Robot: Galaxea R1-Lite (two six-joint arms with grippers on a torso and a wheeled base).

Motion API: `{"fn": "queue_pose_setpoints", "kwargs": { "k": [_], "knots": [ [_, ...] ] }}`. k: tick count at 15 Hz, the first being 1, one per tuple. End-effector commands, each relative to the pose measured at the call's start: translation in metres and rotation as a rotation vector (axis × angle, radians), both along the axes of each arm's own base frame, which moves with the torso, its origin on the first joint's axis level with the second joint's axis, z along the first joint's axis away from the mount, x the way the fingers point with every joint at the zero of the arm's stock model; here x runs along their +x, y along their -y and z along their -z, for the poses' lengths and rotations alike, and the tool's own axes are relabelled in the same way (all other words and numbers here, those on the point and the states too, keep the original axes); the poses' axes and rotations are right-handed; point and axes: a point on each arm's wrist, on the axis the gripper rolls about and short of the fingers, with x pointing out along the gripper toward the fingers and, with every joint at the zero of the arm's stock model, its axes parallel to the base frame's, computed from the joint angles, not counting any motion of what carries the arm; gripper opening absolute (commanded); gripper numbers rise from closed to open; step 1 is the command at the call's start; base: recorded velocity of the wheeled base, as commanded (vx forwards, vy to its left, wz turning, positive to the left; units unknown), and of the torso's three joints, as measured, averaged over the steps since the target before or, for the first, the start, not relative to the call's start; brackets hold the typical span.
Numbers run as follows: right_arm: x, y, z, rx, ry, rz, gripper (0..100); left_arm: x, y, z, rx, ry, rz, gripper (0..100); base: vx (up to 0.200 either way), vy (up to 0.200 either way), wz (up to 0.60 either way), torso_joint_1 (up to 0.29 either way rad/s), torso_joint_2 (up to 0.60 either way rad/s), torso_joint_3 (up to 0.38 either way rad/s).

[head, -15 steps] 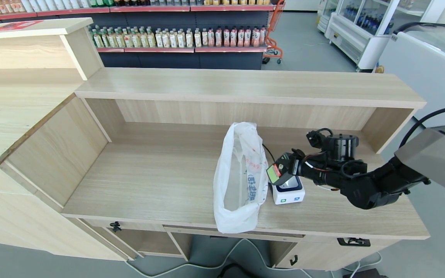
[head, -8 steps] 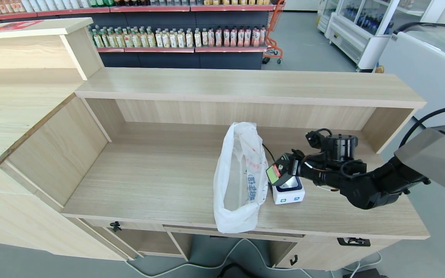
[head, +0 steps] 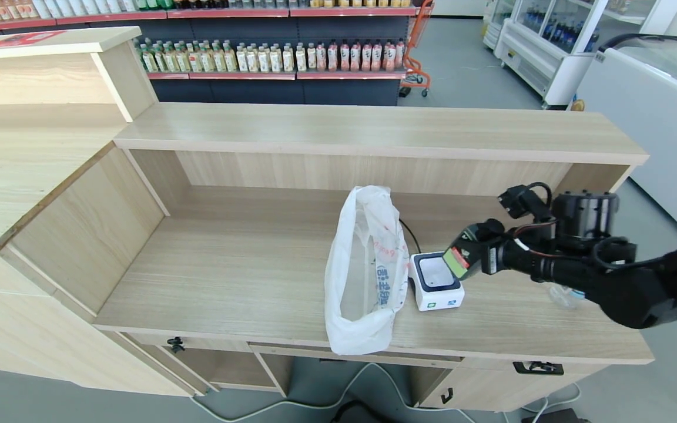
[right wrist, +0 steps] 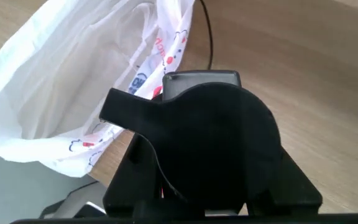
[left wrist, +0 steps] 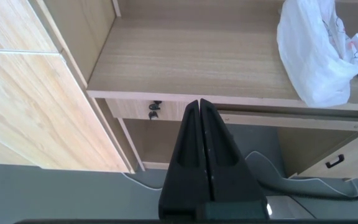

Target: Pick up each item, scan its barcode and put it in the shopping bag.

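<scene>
My right gripper (head: 468, 255) pinches a small box (head: 457, 263) at the scanner's (head: 434, 282) two o'clock. My left gripper (left wrist: 199, 107) has its fingers pressed together.

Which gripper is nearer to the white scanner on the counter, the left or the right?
Right. The right gripper holds an item just beside the scanner; the left gripper hangs before the counter, far past the shopping bag.

Pale wood-grain laminate counter (head: 244, 276): smooth, low satin sheen. On it stands a thin white plastic shopping bag (head: 362, 282), translucent and crinkled, printed red and blue. Just beside the bag is a white cube-shaped plastic scanner (head: 435, 288) with a smooth shell and glossy dark top window. Past that, the matt black right gripper (head: 461, 261) clasps a small green-and-red-faced item (head: 455, 263), finish indistinct.
</scene>
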Motion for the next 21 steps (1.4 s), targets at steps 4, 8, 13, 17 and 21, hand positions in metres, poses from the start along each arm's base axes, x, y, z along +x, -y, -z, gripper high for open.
{"fn": "queue_pose_setpoints", "kwargs": {
  "k": [4, 8, 13, 17, 21],
  "knots": [
    [-0.048, 0.027, -0.036, -0.057, 0.121, 0.082, 0, 0.0, 0.0, 0.0, 0.0, 0.0, 0.0, 0, 0.0, 0.0, 0.0, 0.0, 0.0, 0.0],
    [-0.023, -0.01, -0.013, -0.015, 0.073, 0.103, 0, 0.0, 0.0, 0.0, 0.0, 0.001, 0.0, 0, 0.0, 0.0, 0.0, 0.0, 0.0, 0.0],
    [-0.02, -0.047, -0.006, 0.033, 0.057, 0.033, 0, 0.0, 0.0, 0.0, 0.0, 0.0, 0.001, 0, 0.0, 0.0, 0.0, 0.0, 0.0, 0.0],
    [-0.021, -0.059, 0.0, 0.032, 0.041, -0.003, 0, 0.0, 0.0, 0.0, 0.0, -0.002, 0.001, 0, 0.0, 0.0, 0.0, 0.0, 0.0, 0.0],
    [-0.019, -0.07, 0.01, 0.024, 0.015, -0.029, 0, 0.0, 0.0, 0.0, 0.002, 0.0, 0.001, 0, 0.0, 0.15, 0.0, -0.002, 0.0, 0.002]
  ]
}}
